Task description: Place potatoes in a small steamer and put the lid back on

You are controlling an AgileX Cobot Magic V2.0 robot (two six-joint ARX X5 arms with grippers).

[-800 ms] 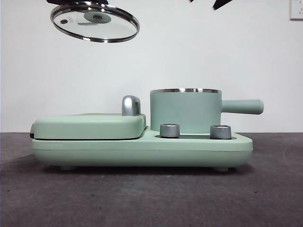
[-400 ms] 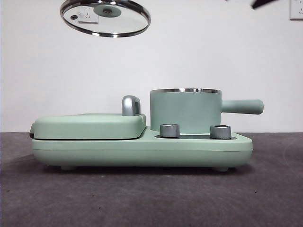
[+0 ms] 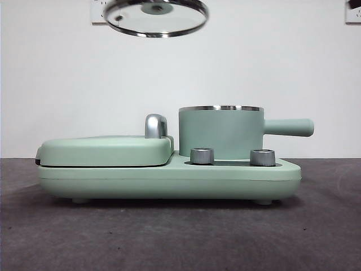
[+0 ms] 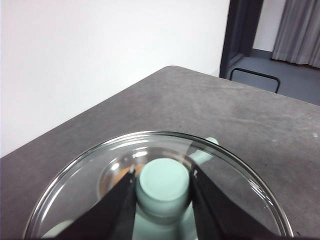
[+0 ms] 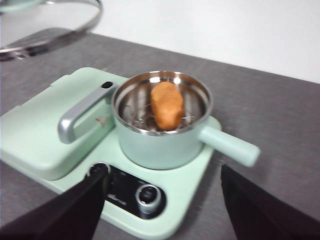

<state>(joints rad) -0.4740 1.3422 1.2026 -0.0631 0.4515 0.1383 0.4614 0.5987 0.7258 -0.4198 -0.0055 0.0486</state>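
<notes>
The small steamer [image 3: 221, 132] stands at the right of the mint-green appliance, its straight handle [image 3: 289, 127] pointing right. In the right wrist view the potato [image 5: 167, 105] lies inside the steamer [image 5: 160, 137] on its steel rack. The glass lid [image 3: 156, 18] hangs high in the air, up and to the left of the pot, and also shows in the right wrist view [image 5: 50, 25]. My left gripper [image 4: 163, 185] is shut on the lid's mint-green knob [image 4: 163, 182]. My right gripper [image 5: 164, 172] is open and empty, in front of the appliance and above it.
The flat griddle cover [image 3: 107, 149] with its chrome handle [image 3: 156, 125] fills the appliance's left half. Two steel dials [image 3: 202, 156] [image 3: 263, 157] sit on the base in front of the pot. A black arm tip [image 3: 353, 3] shows at the top right corner.
The lid has moved to the right and a little higher, toward the pot. The black arm tip at the top has drawn back to the right corner.
</notes>
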